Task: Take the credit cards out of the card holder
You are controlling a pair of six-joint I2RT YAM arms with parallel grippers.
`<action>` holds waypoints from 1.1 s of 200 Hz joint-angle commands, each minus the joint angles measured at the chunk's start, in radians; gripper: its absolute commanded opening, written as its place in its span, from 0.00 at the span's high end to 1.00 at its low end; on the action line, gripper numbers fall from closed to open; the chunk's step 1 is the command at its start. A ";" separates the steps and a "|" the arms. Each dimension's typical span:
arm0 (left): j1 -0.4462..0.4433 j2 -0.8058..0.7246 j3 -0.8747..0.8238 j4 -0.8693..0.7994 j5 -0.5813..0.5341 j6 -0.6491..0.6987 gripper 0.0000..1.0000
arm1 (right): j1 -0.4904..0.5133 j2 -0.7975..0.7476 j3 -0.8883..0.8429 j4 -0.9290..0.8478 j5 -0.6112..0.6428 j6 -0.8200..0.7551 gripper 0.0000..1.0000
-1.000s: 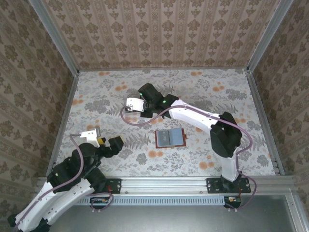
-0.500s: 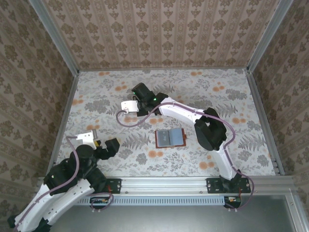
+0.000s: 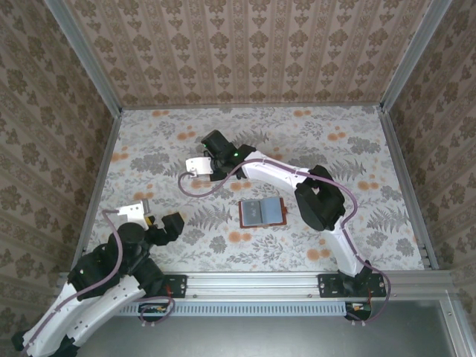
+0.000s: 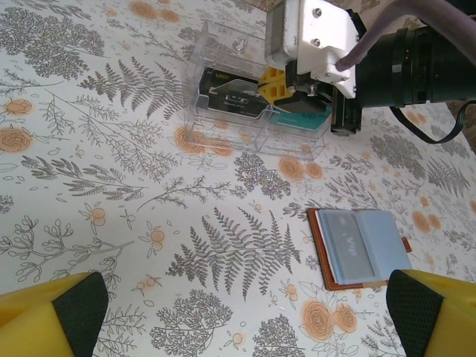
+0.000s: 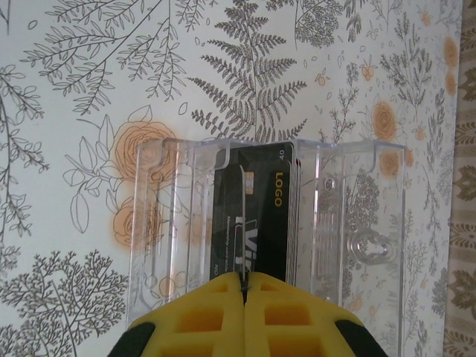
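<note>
The card holder (image 3: 262, 212) lies open on the table, brown outside with blue-grey pockets, also in the left wrist view (image 4: 358, 248). To its far left, my right gripper (image 5: 244, 286) is shut on a thin credit card (image 5: 242, 223) seen edge-on, right above a clear plastic tray (image 5: 357, 223). Black credit cards (image 5: 256, 216) marked LOGO lie in that tray. In the left wrist view a teal card (image 4: 301, 119) shows just under the right gripper (image 4: 279, 85). My left gripper (image 4: 242, 312) hovers open over bare table, near-left of the card holder.
The tray (image 4: 223, 111) sits mid-left on the floral tablecloth. Patterned walls with metal rails (image 3: 100, 186) close in the table on three sides. The right arm's cable (image 3: 197, 190) loops beside the tray.
The right gripper has shifted slightly left and nearer with the card, and its elbow has folded inward. The left arm has drawn back a little.
</note>
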 commanded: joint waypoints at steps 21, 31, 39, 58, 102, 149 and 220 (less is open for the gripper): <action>0.009 -0.019 -0.012 -0.005 -0.008 -0.007 0.00 | 0.011 0.056 0.051 0.018 0.037 -0.002 1.00; 0.009 -0.019 -0.016 -0.003 -0.007 -0.007 0.00 | 0.012 0.060 0.050 0.020 0.042 -0.005 1.00; 0.009 -0.020 -0.017 -0.002 -0.004 -0.008 0.00 | 0.011 0.065 0.049 0.023 0.045 -0.005 1.00; 0.008 -0.020 -0.021 -0.002 -0.002 -0.010 0.00 | 0.011 0.072 0.046 0.030 0.053 -0.002 0.97; 0.008 -0.021 -0.022 0.003 -0.001 -0.007 0.00 | 0.011 0.079 0.041 0.064 0.090 0.011 0.79; 0.008 -0.021 -0.030 0.012 0.004 -0.005 0.00 | 0.012 0.073 0.028 0.111 0.122 0.013 0.71; 0.009 -0.023 -0.033 0.014 0.008 -0.004 0.00 | 0.012 0.089 0.017 0.190 0.182 0.006 0.68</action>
